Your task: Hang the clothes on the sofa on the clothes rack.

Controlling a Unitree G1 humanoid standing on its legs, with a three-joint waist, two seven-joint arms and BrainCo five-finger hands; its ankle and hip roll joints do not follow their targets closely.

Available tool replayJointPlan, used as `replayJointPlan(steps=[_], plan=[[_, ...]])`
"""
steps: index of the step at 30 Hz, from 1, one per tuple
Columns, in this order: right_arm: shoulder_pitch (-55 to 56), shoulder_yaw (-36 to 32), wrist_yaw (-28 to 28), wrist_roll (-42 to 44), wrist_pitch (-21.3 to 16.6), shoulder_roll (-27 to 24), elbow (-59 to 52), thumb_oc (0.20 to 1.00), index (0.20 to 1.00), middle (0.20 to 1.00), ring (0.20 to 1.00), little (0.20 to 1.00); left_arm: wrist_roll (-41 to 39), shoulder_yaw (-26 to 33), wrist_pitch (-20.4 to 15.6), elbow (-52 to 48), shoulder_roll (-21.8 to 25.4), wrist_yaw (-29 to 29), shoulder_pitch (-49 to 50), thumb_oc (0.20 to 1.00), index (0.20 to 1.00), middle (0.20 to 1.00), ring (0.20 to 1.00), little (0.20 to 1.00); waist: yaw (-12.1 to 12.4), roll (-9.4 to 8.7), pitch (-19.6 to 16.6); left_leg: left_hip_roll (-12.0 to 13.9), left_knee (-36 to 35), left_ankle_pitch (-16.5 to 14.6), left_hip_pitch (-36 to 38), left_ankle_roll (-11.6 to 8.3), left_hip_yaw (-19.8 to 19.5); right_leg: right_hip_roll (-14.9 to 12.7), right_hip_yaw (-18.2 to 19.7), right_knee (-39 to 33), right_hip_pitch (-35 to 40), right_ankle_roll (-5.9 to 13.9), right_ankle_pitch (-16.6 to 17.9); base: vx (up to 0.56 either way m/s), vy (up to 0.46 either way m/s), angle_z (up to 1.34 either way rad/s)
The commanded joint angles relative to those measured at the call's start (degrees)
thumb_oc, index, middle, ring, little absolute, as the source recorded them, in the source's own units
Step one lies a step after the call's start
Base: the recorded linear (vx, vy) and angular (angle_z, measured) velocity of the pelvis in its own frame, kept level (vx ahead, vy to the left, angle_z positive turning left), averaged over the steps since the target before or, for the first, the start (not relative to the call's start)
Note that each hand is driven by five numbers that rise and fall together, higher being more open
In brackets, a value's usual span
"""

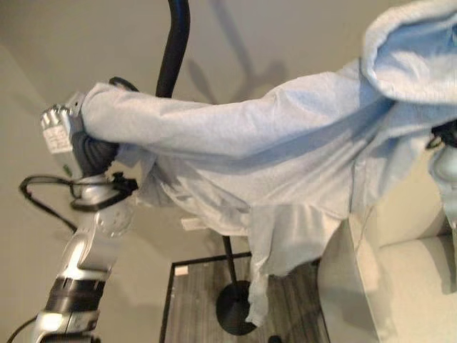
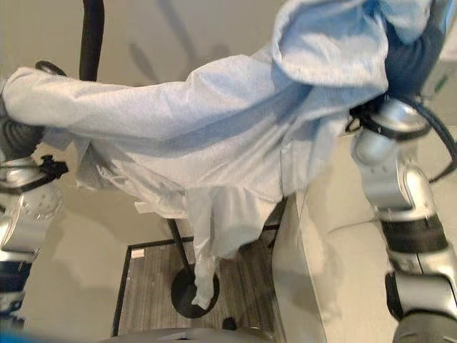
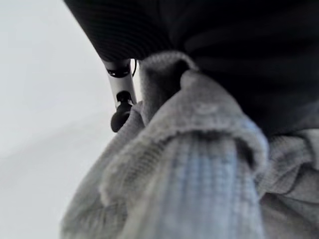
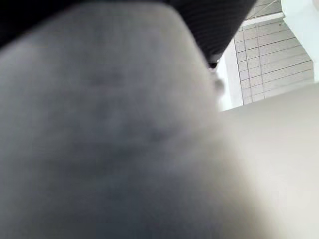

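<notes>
Pale wall (image 1: 300, 28) behind, and the light-grey garment (image 1: 285, 143) hangs stretched between both raised hands, in front of the black rack pole (image 1: 173, 50). Left hand (image 1: 86, 150) fingers are buried in cloth, closed on it; same for the right hand (image 2: 407, 61).
</notes>
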Motion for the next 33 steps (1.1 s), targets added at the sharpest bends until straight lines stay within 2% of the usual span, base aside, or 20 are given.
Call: replayJointPlan(steps=[1,7,8,10,14,18,27,33], plan=[[-3.69,-0.69,0.35,3.91,0.72,-0.69,3.24,0.200,0.200,0.200,0.200,0.200,-2.42,-0.16,1.26,0.44,5.81,-0.88,-2.78,0.200,0.200,0.200,0.200,0.200,0.66,-3.66,-0.70,-3.54,-1.01,-4.20,1.89,1.84,-0.77,-4.15,1.04,-9.21,9.19,5.77,-0.16,0.05,0.001,0.01],[-13.85,8.61,4.09,10.20,0.87,-0.50,20.88,0.200,0.200,0.200,0.200,0.200,-6.90,-4.22,1.91,6.12,3.49,-4.82,-7.01,0.200,0.200,0.200,0.200,0.200,1.69,-4.69,-0.14,-3.62,-1.01,-3.48,1.41,1.50,-1.58,-4.24,0.20,-9.21,8.87,5.43,0.10,0.00,-0.015,0.04],[-16.74,10.90,4.75,12.81,0.69,0.21,26.80,0.200,0.200,0.200,0.200,0.200,-9.31,-5.55,2.01,8.34,2.52,-5.72,-8.37,0.200,0.200,0.200,0.200,0.200,1.91,-4.87,-0.19,-3.56,-1.01,-3.91,1.41,1.48,-1.83,-4.18,-0.12,-9.21,8.99,5.39,-0.38,0.03,-0.020,0.12],[-17.61,11.51,4.57,13.09,0.32,0.14,27.61,0.200,0.200,0.200,0.200,0.200,-9.47,-5.59,1.87,8.72,2.50,-5.62,-8.75,0.200,0.200,0.200,0.200,0.200,1.83,-4.86,0.07,-3.65,-1.01,-3.36,1.16,1.40,-1.79,-4.27,-0.17,-9.21,8.76,5.36,0.08,0.00,-0.019,0.10],[-24.21,17.63,7.58,20.58,-0.91,3.87,43.48,0.200,0.200,0.200,0.200,0.200,-15.44,-9.35,2.37,16.75,1.08,-6.85,-13.31,0.200,0.200,0.200,0.200,0.200,2.58,-5.06,0.18,-3.54,-1.01,-3.62,1.50,1.08,-2.54,-4.18,-0.95,-9.21,9.26,5.22,-0.71,0.02,-0.023,0.06],[-27.69,21.91,9.91,22.80,-1.30,7.36,53.11,0.200,0.200,0.200,0.200,0.200,-18.73,-13.03,2.78,23.70,-0.22,-7.15,-17.88,0.200,0.200,0.200,0.200,0.200,3.04,-5.22,0.78,-3.52,-1.01,-3.16,1.22,0.79,-3.21,-4.22,-1.57,-9.21,9.05,5.20,-0.76,0.00,-0.022,0.16],[-21.25,23.23,12.36,23.97,-2.56,14.48,58.89,0.200,0.200,0.200,0.200,0.200,-21.10,-17.51,1.80,27.94,-5.54,-8.42,-18.45,0.200,0.200,0.200,0.200,0.200,4.35,-5.25,2.40,-3.66,-1.01,-2.40,0.34,0.57,-5.11,-4.62,-3.32,-9.21,8.74,5.04,-1.34,0.00,-0.022,0.10],[-12.14,23.69,12.53,23.16,-4.05,21.60,55.97,0.200,0.200,0.200,0.200,0.200,-24.36,-20.69,0.38,33.31,-13.88,-9.33,-15.11,0.200,0.200,0.200,0.200,0.200,3.88,-5.18,3.16,-3.72,-1.01,-2.30,0.23,0.64,-5.45,-4.84,-3.44,-9.21,8.64,4.80,-1.59,0.00,-0.009,0.08]])
